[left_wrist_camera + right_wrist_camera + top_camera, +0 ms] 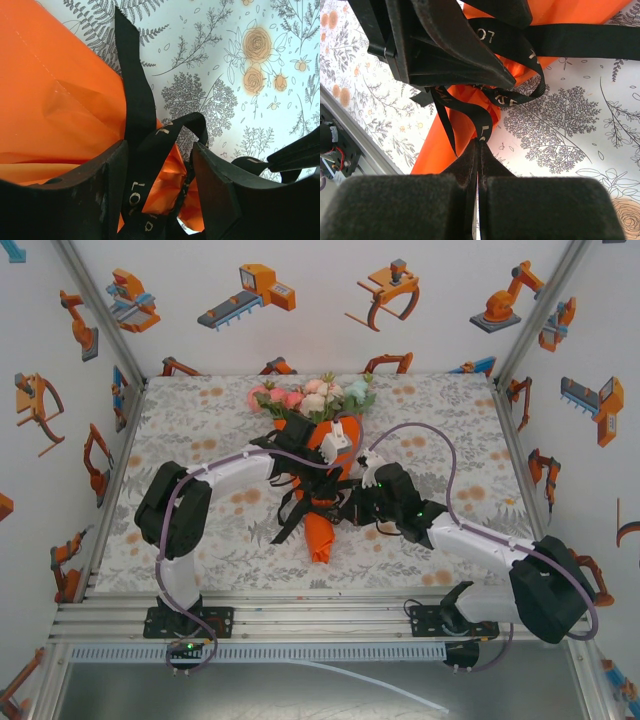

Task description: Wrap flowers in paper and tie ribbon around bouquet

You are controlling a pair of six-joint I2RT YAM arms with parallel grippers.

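Overhead, left arm (pixel 235 468) crosses the bouquet (pixel 320 535), ribbon (pixel 288 525) trailing beside.

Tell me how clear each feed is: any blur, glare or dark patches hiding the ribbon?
Top external: even light, sharp, soft shadows; the ribbon is small in frame. Left wrist: ribbon and paper sharp, faint sheen on the paper, left end effector dark and slightly soft. Right wrist: right end effector blurred up close, ribbon lettering readable.

Bright even light, soft shadows; wrist cams sharp on tablecloth (pixel 560 125), close-up fingers (pixel 545 210) a bit blurry
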